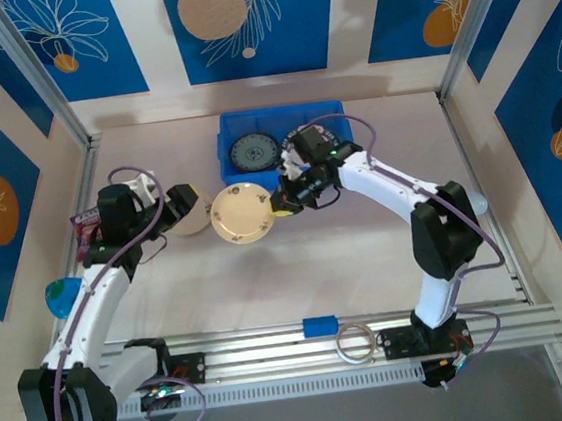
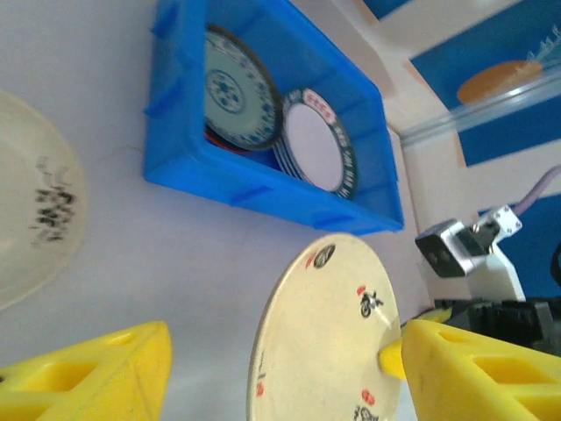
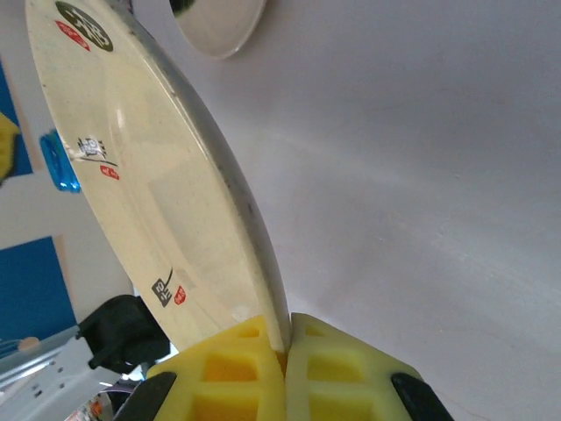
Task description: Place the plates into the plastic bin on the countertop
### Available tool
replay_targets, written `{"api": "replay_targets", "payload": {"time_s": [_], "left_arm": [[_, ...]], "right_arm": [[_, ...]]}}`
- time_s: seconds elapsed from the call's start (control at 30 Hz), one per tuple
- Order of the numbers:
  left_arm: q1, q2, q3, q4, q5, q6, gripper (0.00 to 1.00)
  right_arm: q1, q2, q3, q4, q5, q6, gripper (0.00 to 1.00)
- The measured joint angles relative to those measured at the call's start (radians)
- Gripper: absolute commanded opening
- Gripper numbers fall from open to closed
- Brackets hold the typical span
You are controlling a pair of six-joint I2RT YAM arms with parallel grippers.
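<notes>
The left gripper (image 1: 178, 207) is spread, and a round cream plate (image 2: 35, 210) lies just beside its finger. The right gripper (image 3: 285, 338) pinches the rim of a decorated cream plate (image 1: 241, 213). Beyond its fingertips the bright blue rectangular plastic bin (image 2: 228, 189) already holds several plates (image 2: 316, 140). By my judgement at least these two remain.

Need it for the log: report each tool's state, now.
Left tool: open, gripping nothing.
Right tool: closed on the cream plate, at its rim.
</notes>
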Motion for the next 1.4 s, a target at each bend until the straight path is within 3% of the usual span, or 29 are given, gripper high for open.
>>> {"api": "replay_targets", "payload": {"time_s": [0.17,0.4,0.5,0.63,0.67,0.7,0.73,0.9,1.0,1.1,1.17,1.23,1.3,1.33,1.4], "left_arm": [[-0.113,0.117,0.045,0.048,0.001,0.003,0.59],[-0.164,0.249,0.079,0.099,0.0,-0.019,0.43],[-0.173,0.282,0.101,0.113,0.0,-0.025,0.33],[-0.181,0.312,0.131,0.132,0.0,-0.036,0.12],[-0.181,0.319,0.137,0.136,0.0,-0.038,0.01],[-0.181,0.325,0.143,0.136,0.003,-0.032,0.0],[-0.182,0.331,0.149,0.138,0.0,-0.034,0.0],[-0.183,0.352,0.173,0.146,-0.004,-0.034,0.0],[-0.183,0.364,0.183,0.147,0.008,-0.04,0.0],[-0.183,0.371,0.185,0.148,0.017,-0.049,0.0],[-0.183,0.379,0.193,0.147,0.019,-0.053,0.0],[-0.181,0.388,0.203,0.143,0.014,-0.06,0.0],[-0.18,0.398,0.21,0.137,0.01,-0.061,0.0],[-0.179,0.404,0.217,0.132,0.008,-0.06,0.15],[-0.177,0.412,0.237,0.125,0.005,-0.049,0.66]], "right_arm": [[-0.053,-0.015,-0.003,0.01,-0.02,0.005,0.0],[-0.085,-0.015,-0.002,0.007,-0.042,0.005,0.0],[-0.085,-0.014,0.006,-0.002,-0.05,0.004,0.0],[-0.089,-0.014,0.03,-0.007,-0.06,0.004,0.0],[-0.091,-0.013,0.037,-0.011,-0.062,0.005,0.0],[-0.095,-0.011,0.044,-0.014,-0.063,0.008,0.0],[-0.1,-0.006,0.052,-0.014,-0.068,0.009,0.0],[-0.119,0.03,0.092,-0.022,-0.071,0.007,0.23],[-0.125,0.056,0.14,-0.023,-0.048,0.003,0.25],[-0.132,0.084,0.194,-0.023,-0.032,0.003,0.2],[-0.135,0.101,0.22,-0.023,-0.017,0.0,0.07],[-0.135,0.113,0.233,-0.024,-0.015,-0.019,0.0],[-0.137,0.124,0.252,-0.032,-0.011,-0.036,0.0],[-0.137,0.135,0.268,-0.042,-0.008,-0.042,0.0],[-0.137,0.157,0.3,-0.054,-0.006,-0.045,0.0]]}}
